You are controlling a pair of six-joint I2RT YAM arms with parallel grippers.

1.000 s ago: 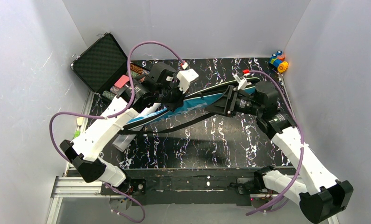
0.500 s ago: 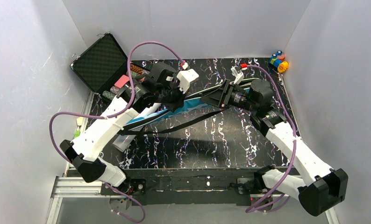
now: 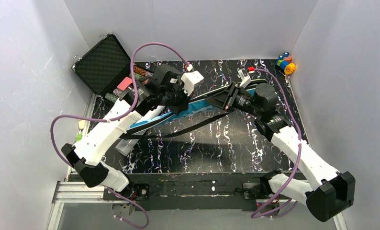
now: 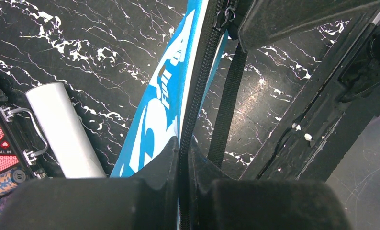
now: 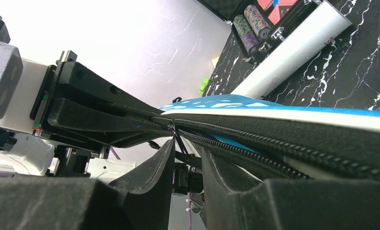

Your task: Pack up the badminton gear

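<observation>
On my overhead view the blue racket bag [image 3: 197,106] lies slanted across the middle of the tabletop [image 3: 217,148], between the two arms. Its black strap [image 3: 178,132] trails toward the lower left.

My left end effector [image 4: 183,148] is pinched tight on the bag's zipped edge. In its wrist view the zip [image 4: 197,86] runs straight up out of the closed fingers.

My right end effector [image 5: 188,155] meets the same edge from the right of the overhead frame. Its fingers [image 5: 150,177] are set narrow, with the thin zip pull [image 5: 176,136] between them. I cannot tell whether the pads actually press it.

The white tube [image 4: 63,129] lies on the tabletop to the left of the bag, just beside the open black case [image 3: 102,64] at the upper left.
</observation>
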